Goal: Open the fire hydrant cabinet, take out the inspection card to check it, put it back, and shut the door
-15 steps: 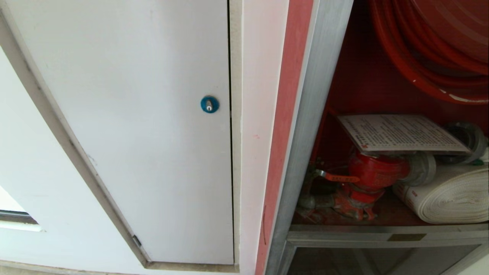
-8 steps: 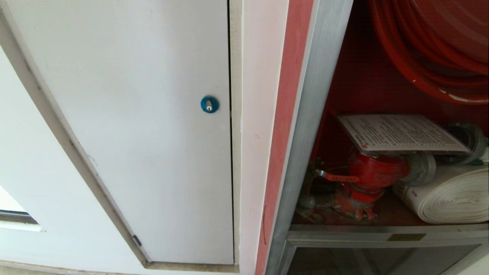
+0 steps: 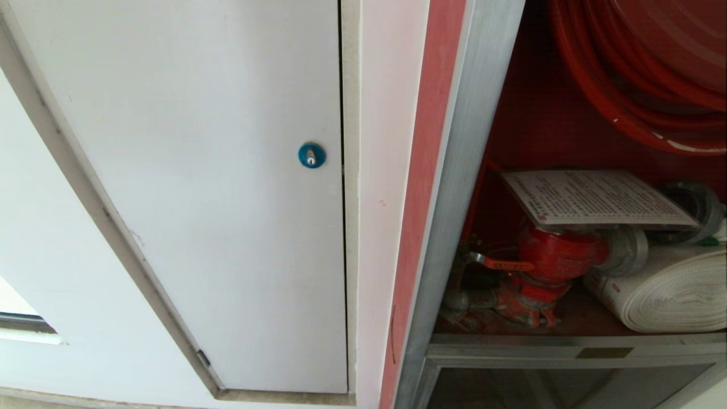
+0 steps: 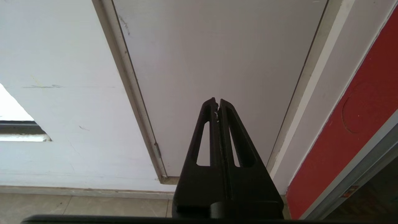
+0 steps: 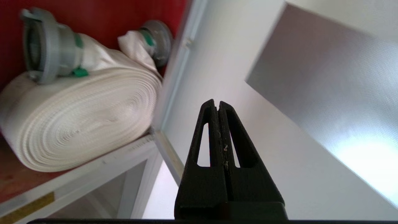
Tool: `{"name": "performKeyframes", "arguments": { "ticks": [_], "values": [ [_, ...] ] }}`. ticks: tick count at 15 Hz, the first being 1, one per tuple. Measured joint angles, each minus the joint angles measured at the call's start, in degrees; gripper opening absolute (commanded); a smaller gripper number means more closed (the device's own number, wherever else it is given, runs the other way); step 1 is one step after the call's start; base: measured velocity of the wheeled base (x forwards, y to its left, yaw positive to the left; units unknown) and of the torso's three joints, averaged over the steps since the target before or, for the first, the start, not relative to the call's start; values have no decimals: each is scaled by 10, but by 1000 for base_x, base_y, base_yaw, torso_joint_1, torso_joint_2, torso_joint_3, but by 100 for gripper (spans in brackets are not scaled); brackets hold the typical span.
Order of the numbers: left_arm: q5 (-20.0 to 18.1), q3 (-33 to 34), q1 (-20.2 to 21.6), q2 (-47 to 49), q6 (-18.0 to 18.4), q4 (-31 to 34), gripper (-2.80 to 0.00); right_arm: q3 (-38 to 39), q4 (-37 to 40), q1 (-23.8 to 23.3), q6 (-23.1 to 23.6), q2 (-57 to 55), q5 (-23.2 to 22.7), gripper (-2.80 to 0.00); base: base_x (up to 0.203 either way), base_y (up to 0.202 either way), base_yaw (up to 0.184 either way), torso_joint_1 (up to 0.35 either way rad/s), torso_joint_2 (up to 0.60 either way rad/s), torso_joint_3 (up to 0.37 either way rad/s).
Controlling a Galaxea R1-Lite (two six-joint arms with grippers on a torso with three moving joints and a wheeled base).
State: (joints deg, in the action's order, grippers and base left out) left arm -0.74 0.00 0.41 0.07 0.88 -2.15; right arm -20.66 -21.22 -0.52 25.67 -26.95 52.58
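The fire hydrant cabinet (image 3: 466, 187) fills the right of the head view, standing open with its red inside on show; its door does not appear there, and the pale grey panel (image 5: 329, 81) to the right of the frame in the right wrist view may be it, though I cannot be sure. Left of the cabinet sits a white wall panel (image 3: 199, 170) with a small blue round lock (image 3: 312, 155), shut and no part of this job.

High inside hangs the red hose reel (image 3: 642, 74). On the cabinet's shelf at the right lies the rolled white hose (image 3: 670, 289), coiled flat so it stays put. To its left stands the red valve (image 3: 554, 255), and the inspection card (image 3: 590, 196) lies across its top, tilted and within easy reach from the front, so it looks put back, leaving the door to close. Its fine print is too small to read.

The right gripper (image 5: 216, 105) is empty with fingers pressed together, near the cabinet's right frame. The left gripper (image 4: 216, 102), also closed and empty, idles before the white panel.
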Motion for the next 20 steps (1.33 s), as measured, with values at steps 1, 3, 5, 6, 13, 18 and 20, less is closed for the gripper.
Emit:
{"name": "performKeyframes", "arguments": {
  "ticks": [1,3,5,6,13,18,20],
  "values": [
    [0,0,0,0,0,0,-280,17,0,-2,-1,18,-2,-280,0,0,0,0,0,0],
    [0,0,0,0,0,0,-280,55,-1,2,-15,41,-16,-280,0,0,0,0,0,0],
    [0,0,0,0,0,0,-280,93,0,6,-57,53,-34,-280,0,0,0,0,0,0],
    [0,0,0,0,0,0,-280,101,1,6,-69,62,-33,-280,0,0,0,0,0,0],
    [0,0,0,0,0,0,-280,147,1,17,-104,144,-114,-280,0,0,0,0,0,0],
    [0,0,0,0,0,0,-280,161,48,14,-139,202,-195,-280,0,0,0,0,0,0],
    [0,0,0,0,0,0,-280,159,116,13,-184,234,-274,-280,0,0,0,0,0,0]
  ]
}}
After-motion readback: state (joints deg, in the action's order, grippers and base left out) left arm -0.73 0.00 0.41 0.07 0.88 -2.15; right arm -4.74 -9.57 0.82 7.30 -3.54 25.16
